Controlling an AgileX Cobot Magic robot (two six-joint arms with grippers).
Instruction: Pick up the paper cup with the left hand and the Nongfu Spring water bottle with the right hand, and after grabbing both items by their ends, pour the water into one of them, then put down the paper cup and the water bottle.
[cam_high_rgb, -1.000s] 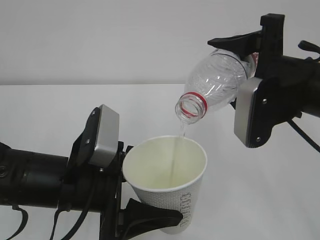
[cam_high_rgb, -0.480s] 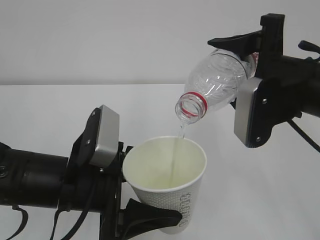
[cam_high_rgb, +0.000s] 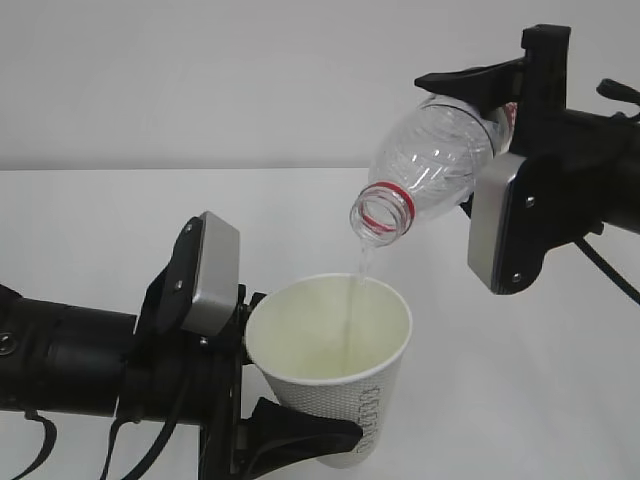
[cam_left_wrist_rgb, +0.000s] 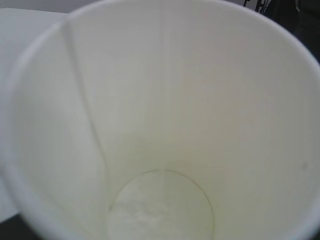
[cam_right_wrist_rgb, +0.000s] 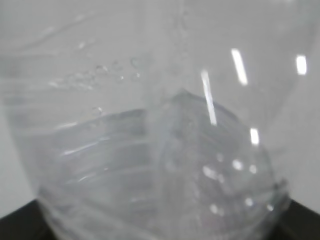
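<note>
**Entry: Pour in progress, cup and bottle both held aloft**

Step in hand: pouring. The Nongfu Spring water bottle (cam_high_rgb: 432, 170) was tipped mouth-down to the left, its red neck ring above the open rim of the paper cup (cam_high_rgb: 335, 365). A thin clear stream of water (cam_high_rgb: 355, 290) ran from the bottle mouth into the cup. The left wrist view showed a pale pool on the cup's floor (cam_left_wrist_rgb: 161, 207), shallow, the walls above it bare.

Right hand (cam_high_rgb: 480, 110): arm entered from the right edge, roughly level, wrist rolled so that its silver-grey plate faced the camera. One black finger lay over the top of the bottle's base end; the other was hidden behind the bottle. Fingers clamped on the bottle, judged from its being carried clear of the table. The right wrist view was filled by the ribbed clear wall of the bottle (cam_right_wrist_rgb: 150, 165), with droplets on it.

Left hand (cam_high_rgb: 262, 385): arm entered from the left edge, horizontal, plate tilted upward. Black fingers (cam_high_rgb: 300, 432) closed around the lower part of the cup, which leaned slightly left, mouth up.

Location: both items were in the air above the white table (cam_high_rgb: 100, 220), the bottle above and right of the cup, not touching.

Next move, as judged: little water appeared left in the bottle, so the right wrist would need rolling back upright before the stream dribbled outside the rim; then both items lowered and released, the cup kept level.
</note>
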